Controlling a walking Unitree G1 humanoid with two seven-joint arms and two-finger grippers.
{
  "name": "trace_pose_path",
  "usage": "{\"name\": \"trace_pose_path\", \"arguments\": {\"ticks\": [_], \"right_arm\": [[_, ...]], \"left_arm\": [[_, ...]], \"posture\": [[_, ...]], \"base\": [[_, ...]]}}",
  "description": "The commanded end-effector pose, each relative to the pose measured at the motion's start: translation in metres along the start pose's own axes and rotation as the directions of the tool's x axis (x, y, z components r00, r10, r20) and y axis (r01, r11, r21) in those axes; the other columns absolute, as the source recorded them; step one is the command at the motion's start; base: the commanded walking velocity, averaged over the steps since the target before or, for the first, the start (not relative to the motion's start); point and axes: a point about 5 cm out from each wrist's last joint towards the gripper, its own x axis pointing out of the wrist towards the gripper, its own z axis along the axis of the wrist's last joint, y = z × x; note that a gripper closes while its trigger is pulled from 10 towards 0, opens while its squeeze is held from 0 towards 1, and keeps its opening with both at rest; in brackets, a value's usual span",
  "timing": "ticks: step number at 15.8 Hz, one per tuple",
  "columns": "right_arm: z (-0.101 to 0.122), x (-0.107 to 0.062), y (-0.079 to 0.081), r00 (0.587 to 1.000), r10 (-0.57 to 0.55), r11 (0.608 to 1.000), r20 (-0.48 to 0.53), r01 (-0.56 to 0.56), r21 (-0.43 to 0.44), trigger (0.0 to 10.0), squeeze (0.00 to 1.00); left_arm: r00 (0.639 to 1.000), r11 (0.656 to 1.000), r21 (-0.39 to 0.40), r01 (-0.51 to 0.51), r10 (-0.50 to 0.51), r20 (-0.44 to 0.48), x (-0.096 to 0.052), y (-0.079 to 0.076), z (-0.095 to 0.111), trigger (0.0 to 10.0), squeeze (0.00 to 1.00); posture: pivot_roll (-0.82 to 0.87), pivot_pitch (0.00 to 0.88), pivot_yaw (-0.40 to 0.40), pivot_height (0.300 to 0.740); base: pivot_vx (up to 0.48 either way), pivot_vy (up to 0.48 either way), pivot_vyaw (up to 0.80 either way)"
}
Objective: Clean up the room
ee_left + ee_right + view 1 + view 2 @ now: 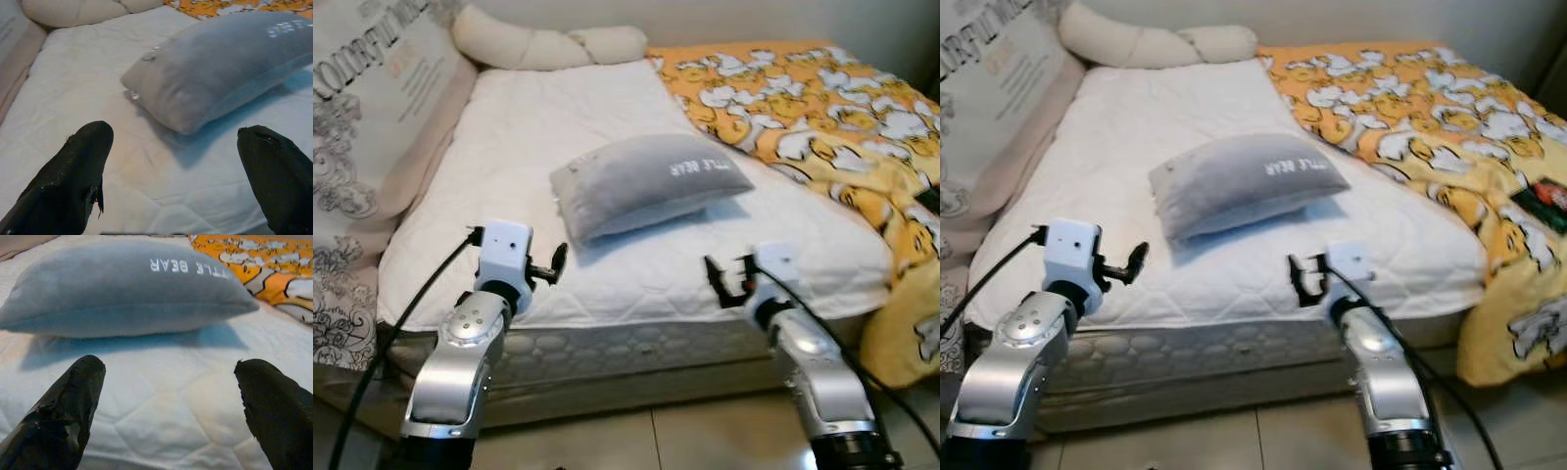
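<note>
We are hovering left gripper (pixel 551 266) and right gripper (pixel 724 281), fingers wide, at near mattress (pixel 636 284) edge; pillow (pixel 646 181) lying just beyond.

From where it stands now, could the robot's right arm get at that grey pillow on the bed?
Probably yes. The right gripper is open over the mattress edge, facing the grey pillow, with only bare white sheet between them.

The pillow (pixel 646 181) is soft matt grey plush. The mattress (pixel 558 117) wears white quilted cloth; the blanket (pixel 822 108) is printed fabric. The arms (pixel 460 362) are brushed silver metal, the floor (pixel 656 441) glossy tile.
</note>
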Motion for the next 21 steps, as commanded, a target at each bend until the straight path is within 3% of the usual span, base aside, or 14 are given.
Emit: {"name": "trace_pose_path", "arguments": {"ticks": [1, 21], "right_arm": [[0.0014, 0.0024, 0.0081, 1.0, 0.024, 1.0, 0.003, -0.024, 0.018, 10.0, 0.0], [-0.0007, 0.0046, 0.0098, 0.999, 0.033, 0.999, -0.006, -0.033, 0.0, 10.0, 0.0]], "left_arm": [[1.0, 0.999, 0.016, -0.03, 0.03, 0.006, -0.001, 0.0078, 0.0021, 10.0, 0.0], [1.0, 0.999, 0.022, -0.028, 0.027, 0.01, 0.0013, 0.0089, 0.0043, 10.0, 0.0]], "posture": [[-0.03, 0.0, 0.017, 0.74], [-0.02, 0.0, 0.015, 0.74]], "base": [[0.266, 0.0, 0.0], [0.262, 0.0, 0.0]]}}
